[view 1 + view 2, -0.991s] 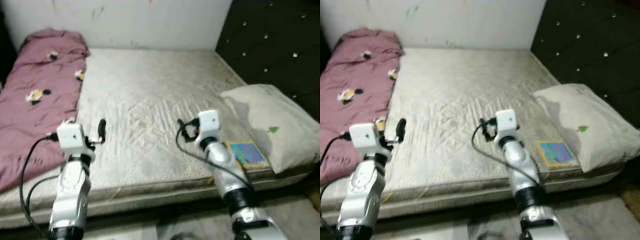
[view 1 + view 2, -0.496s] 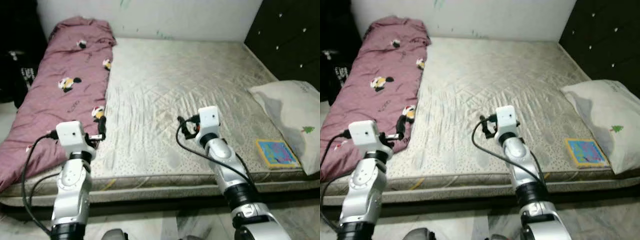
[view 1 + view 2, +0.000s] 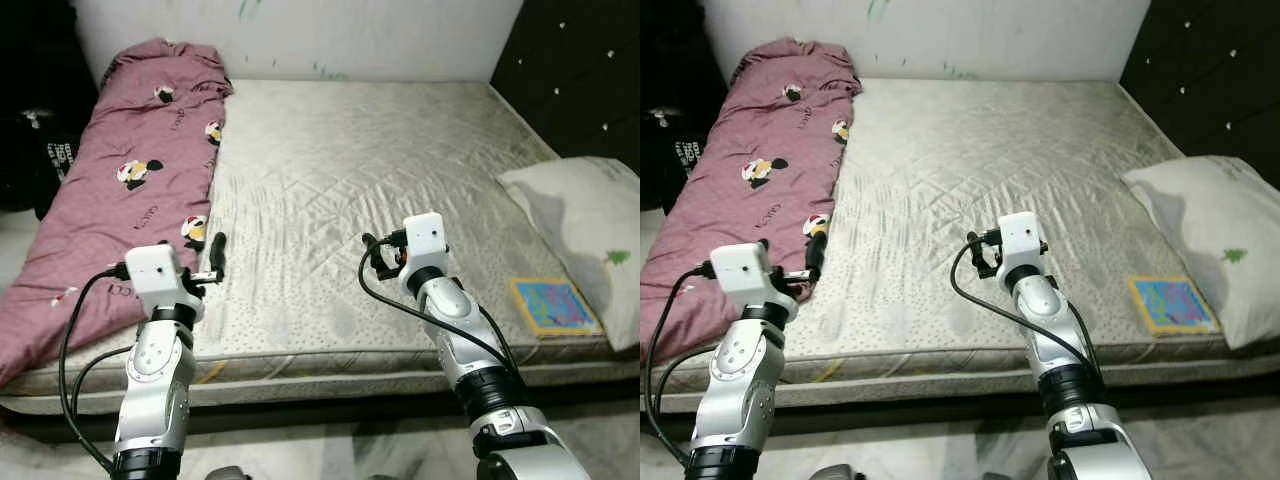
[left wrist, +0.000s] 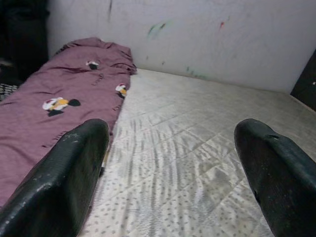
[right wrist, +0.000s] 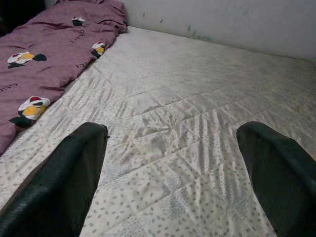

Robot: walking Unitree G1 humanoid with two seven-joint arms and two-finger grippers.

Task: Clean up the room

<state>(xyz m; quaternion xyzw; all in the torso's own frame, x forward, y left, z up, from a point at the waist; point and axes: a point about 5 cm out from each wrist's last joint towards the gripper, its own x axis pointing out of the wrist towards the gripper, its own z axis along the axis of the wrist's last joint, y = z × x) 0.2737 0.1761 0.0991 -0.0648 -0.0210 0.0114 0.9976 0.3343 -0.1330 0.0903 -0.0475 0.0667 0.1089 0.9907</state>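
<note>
Hovering empty over the near edge of the mattress (image 3: 340, 180), the left gripper (image 3: 216, 250) and the right gripper (image 3: 372, 256) are both holding their fingers spread wide, grasping nothing. The left one is sitting just beside the edge of the maroon blanket (image 3: 120, 190), which is lying bunched along the left side of the bed, so this looks like the likely thing to tidy first. Doing it well would mean reaching low, pinching a thick fold at the hem rather than a thin wrinkle, and pulling evenly. On the right, a pillow (image 3: 585, 215) is resting near a colourful book (image 3: 555, 305). Faint lettering is showing on the blanket, and it reads 'GUCCI'.
</note>
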